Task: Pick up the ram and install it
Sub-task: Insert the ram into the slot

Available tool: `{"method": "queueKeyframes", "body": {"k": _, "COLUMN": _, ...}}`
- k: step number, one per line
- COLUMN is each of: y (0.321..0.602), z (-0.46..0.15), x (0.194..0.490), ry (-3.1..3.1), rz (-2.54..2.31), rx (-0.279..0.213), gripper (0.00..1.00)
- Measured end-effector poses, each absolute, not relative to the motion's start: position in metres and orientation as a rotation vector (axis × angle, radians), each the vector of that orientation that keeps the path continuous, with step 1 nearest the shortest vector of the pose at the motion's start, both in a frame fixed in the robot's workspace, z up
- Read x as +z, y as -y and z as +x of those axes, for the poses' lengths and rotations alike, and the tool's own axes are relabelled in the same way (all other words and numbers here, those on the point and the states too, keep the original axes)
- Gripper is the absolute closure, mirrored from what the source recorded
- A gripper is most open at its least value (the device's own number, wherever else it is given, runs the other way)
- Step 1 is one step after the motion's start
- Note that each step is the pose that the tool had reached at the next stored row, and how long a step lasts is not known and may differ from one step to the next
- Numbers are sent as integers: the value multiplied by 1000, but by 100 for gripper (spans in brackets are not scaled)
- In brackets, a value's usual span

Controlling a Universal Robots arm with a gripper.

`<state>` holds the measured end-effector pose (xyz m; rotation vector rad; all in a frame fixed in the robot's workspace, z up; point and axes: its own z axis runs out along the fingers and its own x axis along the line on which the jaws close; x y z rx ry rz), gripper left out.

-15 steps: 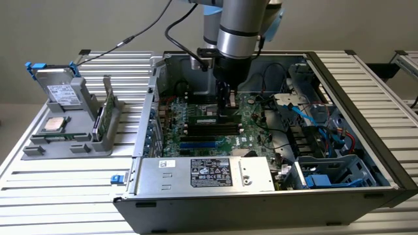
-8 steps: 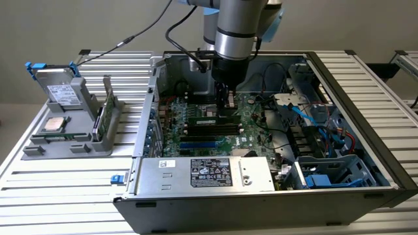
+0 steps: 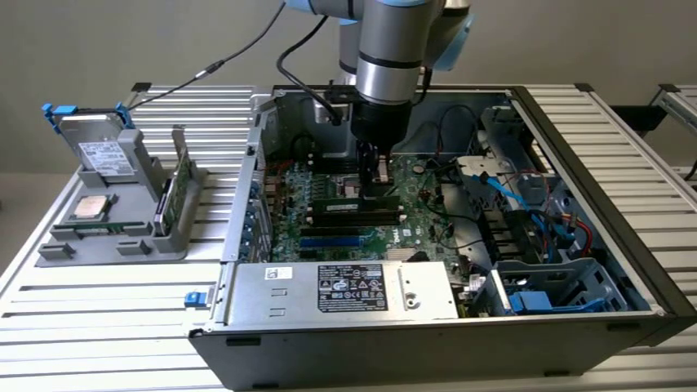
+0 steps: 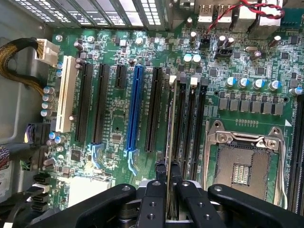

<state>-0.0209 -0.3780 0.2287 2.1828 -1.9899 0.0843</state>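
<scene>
The pincer (image 3: 375,186) is closed on the ram (image 4: 169,123) and holds it upright by its upper edge, inside the open computer case (image 3: 436,318). In the wrist view the ram shows edge-on, as a thin line that runs along the first of the black memory slots (image 4: 194,123). I cannot tell whether its lower edge touches that slot. On one side a long black card slot (image 4: 154,109) is just beside it. On the other side are the free memory slots, then the processor socket (image 4: 242,166).
</scene>
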Motion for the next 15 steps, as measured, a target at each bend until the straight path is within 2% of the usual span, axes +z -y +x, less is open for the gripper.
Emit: {"method": "queueKeyframes", "body": {"k": 15, "y": 378, "z": -20, "x": 221, "ry": 2004, "rz": 2161, "rx": 89, "gripper": 86}}
